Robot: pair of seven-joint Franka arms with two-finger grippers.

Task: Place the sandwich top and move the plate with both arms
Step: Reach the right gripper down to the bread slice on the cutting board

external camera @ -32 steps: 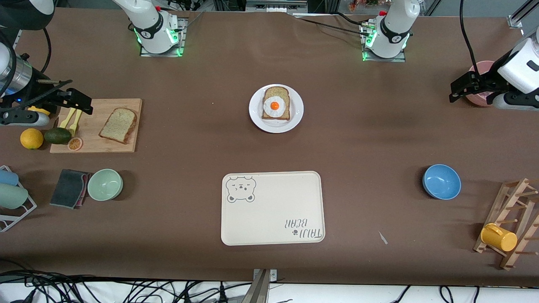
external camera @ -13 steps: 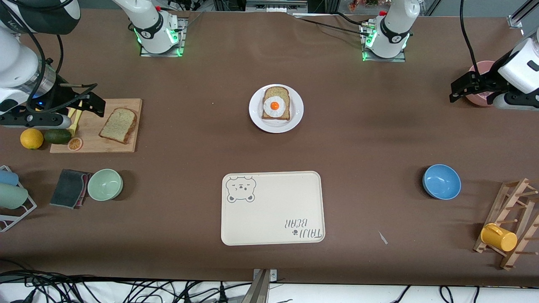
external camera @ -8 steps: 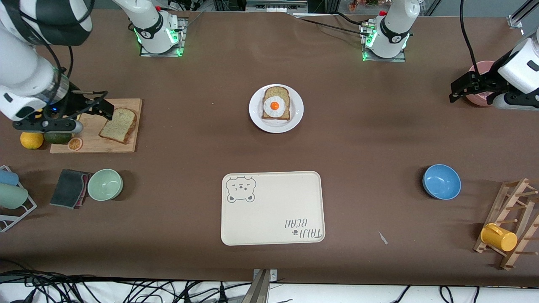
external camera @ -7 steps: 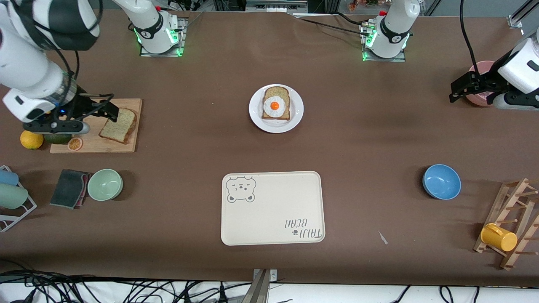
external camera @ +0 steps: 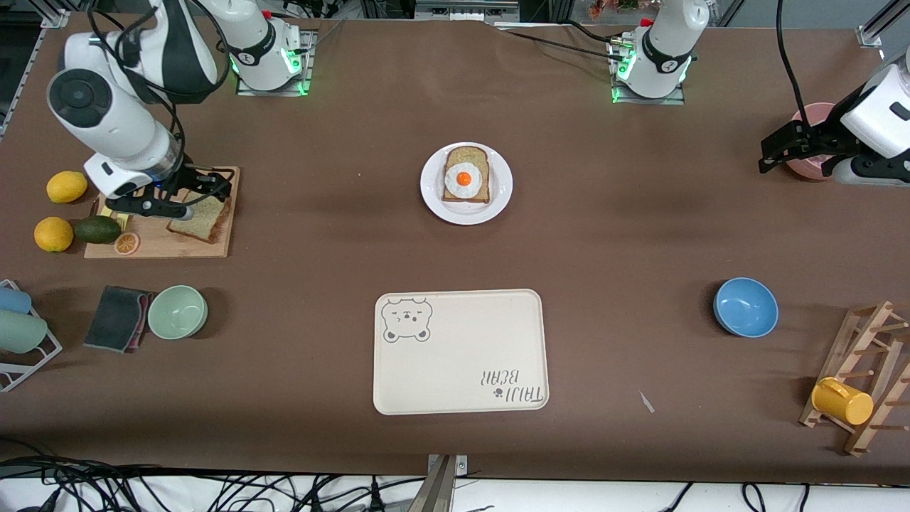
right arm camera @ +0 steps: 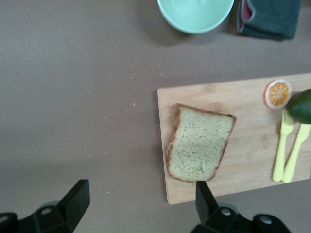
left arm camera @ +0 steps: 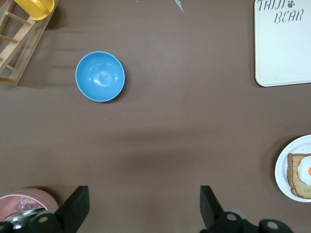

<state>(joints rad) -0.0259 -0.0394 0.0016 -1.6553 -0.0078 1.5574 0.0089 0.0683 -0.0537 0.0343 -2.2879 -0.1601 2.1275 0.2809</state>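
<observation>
plate (external camera: 433,201): mid-table, holds egg-topped slice (external camera: 466,175) | sandwich top (external camera: 205,219): flat on cutting board (external camera: 156,245), toward right arm's end from plate | right gripper (external camera: 206,186): over the board, jaws wide, empty | left gripper (external camera: 782,146): waits over pink bowl (external camera: 810,112), wide, empty | blue bowl (external camera: 745,306), green bowl (external camera: 177,311), tray (external camera: 461,352): empty

Scene was evenly and brightly lit from overhead. Soft diffuse shadows were cast on the table (external camera: 640,235), the darkest lying below and between the left gripper's fingers (left arm camera: 77,208). Mild glare was seen in the blue bowl (left arm camera: 99,76). All views were sharp except the right wrist view, which had slight motion blur; no edge distortion was noted.
</observation>
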